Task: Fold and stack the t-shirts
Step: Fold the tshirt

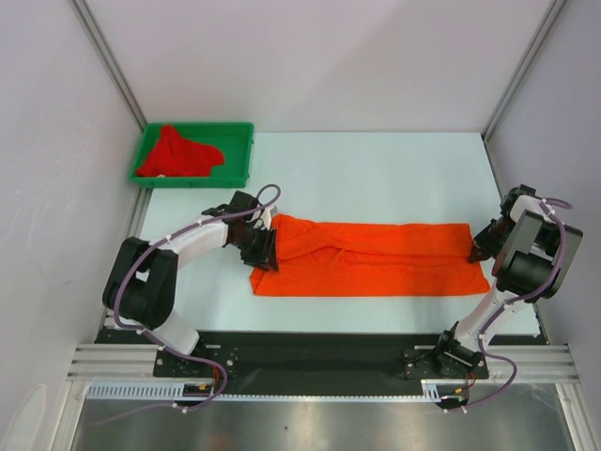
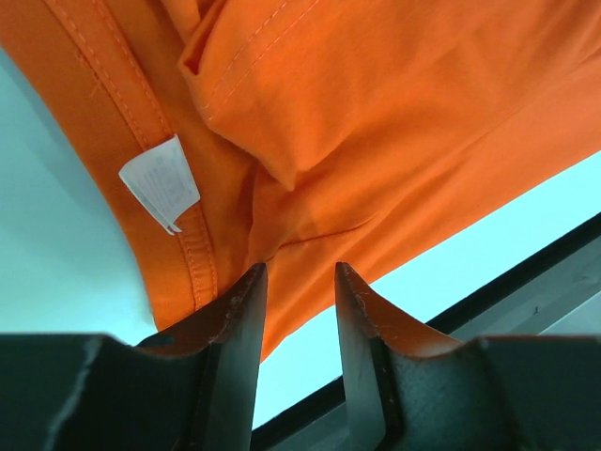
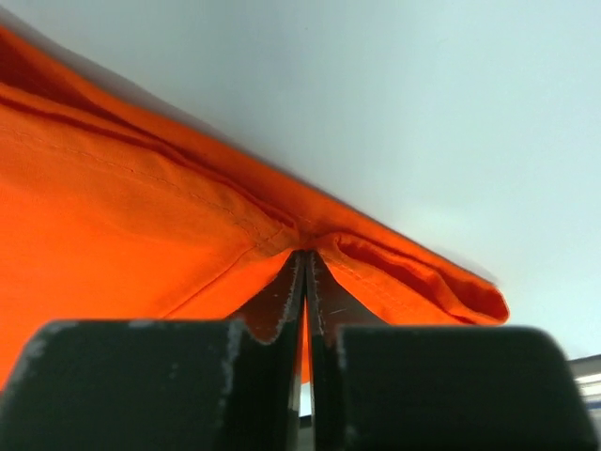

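The bright orange t-shirt [image 1: 376, 258] lies on the pale table as a long band folded lengthwise. My left gripper [image 1: 266, 249] is at its collar end. In the left wrist view the left gripper [image 2: 300, 268] is open, its tips over the orange t-shirt [image 2: 404, 122] near the white neck label [image 2: 160, 180], and table shows between the fingers. My right gripper [image 1: 477, 249] is at the opposite end. The right wrist view has the right gripper [image 3: 307, 254] shut on the edge of the orange t-shirt [image 3: 141, 216]. The deeper red t-shirt [image 1: 178, 152] lies crumpled in the tray.
A green plastic tray [image 1: 192, 179] stands at the table's back left corner. A black mounting rail [image 1: 310, 352] runs along the near edge by the arm bases. Pale walls and metal posts close in the left, right and back.
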You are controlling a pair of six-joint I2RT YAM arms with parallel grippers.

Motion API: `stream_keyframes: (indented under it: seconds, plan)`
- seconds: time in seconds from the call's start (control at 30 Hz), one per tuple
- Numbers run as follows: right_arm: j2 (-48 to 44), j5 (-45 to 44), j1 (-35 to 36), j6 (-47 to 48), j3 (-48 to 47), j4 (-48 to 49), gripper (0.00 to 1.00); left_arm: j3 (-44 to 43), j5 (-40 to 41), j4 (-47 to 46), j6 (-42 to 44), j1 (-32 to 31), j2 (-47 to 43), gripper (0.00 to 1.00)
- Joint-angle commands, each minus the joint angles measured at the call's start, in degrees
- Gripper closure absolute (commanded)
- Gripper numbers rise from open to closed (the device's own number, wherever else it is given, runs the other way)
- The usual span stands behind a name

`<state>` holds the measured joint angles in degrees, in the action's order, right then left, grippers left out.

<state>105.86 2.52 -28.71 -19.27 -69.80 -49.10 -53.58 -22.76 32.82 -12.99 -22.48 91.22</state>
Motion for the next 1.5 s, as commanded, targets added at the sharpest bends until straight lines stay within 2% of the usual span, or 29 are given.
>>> stream_keyframes:
  seconds: [0.0, 0.2, 0.37, 0.57, 0.6, 0.63, 0.77, 0.8, 0.9, 0.93, 1.0, 1.1, 1.3, 1.47]
  plan:
    - [-0.39, -1.03, -0.47, -0.33, -1.83, -0.47, 0.98, 0.50, 0.35, 0.14, 1.22, 0.33, 0.54, 0.60]
    - [-2.59, -4.98, -2.40, -0.33, -0.25, -2.05, 1.00, 0.58, 1.49, -0.12, 1.13, 0.33, 1.42, 0.61]
    - [-3.03, -4.46, -4.34, 0.02, 1.16, -1.00, 1.00, 0.67, 2.72, -0.12, 1.04, 0.33, 0.98, 0.62]
    - [-4.52, -3.58, -1.01, -0.33, -2.34, -2.31, 0.99, 0.32, 5.88, -0.03, 0.34, 0.42, -5.07, 0.62]
    - [-5.05, -3.41, -0.39, -0.59, -3.40, -2.75, 0.95, -0.03, 6.32, 0.14, -0.01, 0.51, -5.96, 0.60]
    - [-5.75, -3.32, 0.40, -1.55, -4.20, -3.45, 0.84, -0.38, 6.68, 0.14, -0.19, 0.68, -7.62, 0.59]
    - [-7.69, -3.05, 6.63, -2.79, -10.78, -4.77, 0.69, -3.80, 7.03, 1.55, -0.02, 1.56, -8.16, 0.53]
    - [-7.43, -3.14, 10.39, -2.88, -14.01, -4.43, 0.64, -4.25, 7.12, 1.46, -0.01, 2.17, -8.08, 0.51]
    - [-4.81, 4.13, 17.77, -3.14, -19.47, -0.14, 0.54, -5.74, 4.93, -0.20, -0.54, 4.01, -7.11, 0.45]
    - [-3.22, 10.25, 19.38, -3.41, -20.54, 1.36, 0.49, -6.18, 3.62, -0.99, -0.63, 4.46, -6.50, 0.44]
    - [0.03, 17.91, 22.54, -4.37, -22.65, 3.74, 0.47, -8.37, 0.10, -2.14, -0.98, 5.42, -3.08, 0.42]
    - [6.97, 33.98, 30.52, -6.13, -23.54, 12.76, 0.40, -12.50, 0.87, -2.76, -1.33, 5.69, 1.49, 0.41]
    - [13.40, 42.73, 38.55, -8.33, -24.07, 19.57, 0.40, -21.28, 4.04, -5.22, -2.30, 7.80, 8.70, 0.43]
    - [14.20, 41.69, 39.00, -9.04, -24.07, 18.87, 0.44, -31.91, 5.10, -3.65, -2.82, 8.51, 19.07, 0.52]
